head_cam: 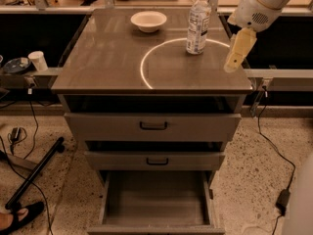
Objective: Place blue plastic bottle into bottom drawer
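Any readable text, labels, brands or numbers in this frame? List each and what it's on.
Label on the blue plastic bottle: there is print, but it is too blurred to read.
On the gripper, which hangs right of the bottle over the right edge of the cabinet top: no markings visible.
On the open bottom drawer and the bowl: no text.
Nothing legible overall.

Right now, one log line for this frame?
blue plastic bottle upright on cabinet top | hand to its right, apart | bottom drawer open

Hand [231, 65] above cabinet top [112, 62] right edge, apparently clear of upright blue plastic bottle [198, 23]; bottom drawer [156, 199] open.
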### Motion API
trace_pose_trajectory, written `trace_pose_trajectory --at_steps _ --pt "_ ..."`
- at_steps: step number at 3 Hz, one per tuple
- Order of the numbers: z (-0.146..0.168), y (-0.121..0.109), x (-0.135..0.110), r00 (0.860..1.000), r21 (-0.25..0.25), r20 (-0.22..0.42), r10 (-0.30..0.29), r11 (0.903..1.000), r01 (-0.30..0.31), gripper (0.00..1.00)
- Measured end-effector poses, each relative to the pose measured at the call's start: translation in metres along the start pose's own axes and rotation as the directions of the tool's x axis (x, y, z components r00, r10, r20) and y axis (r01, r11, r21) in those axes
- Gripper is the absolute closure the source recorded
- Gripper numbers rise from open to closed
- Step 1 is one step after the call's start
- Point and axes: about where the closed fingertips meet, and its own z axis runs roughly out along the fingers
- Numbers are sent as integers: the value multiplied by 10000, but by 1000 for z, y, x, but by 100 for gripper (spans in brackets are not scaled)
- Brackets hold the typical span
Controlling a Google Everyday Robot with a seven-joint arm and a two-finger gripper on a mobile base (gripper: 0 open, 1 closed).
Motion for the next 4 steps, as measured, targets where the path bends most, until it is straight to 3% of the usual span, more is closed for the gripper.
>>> trace_pose_trajectory --at_steps 1,2,3,4 --pt "-1 5 -19 9790 -608 707 -1914 9788 1958 0" --pt "0 -3 -23 9612 -252 835 -2630 9637 2659 0" --pt "0 -3 -23 9612 -252 835 -2630 9637 2659 0" --pt "9 -2 -39 9274 -545 1319 -3500 9316 3593 0"
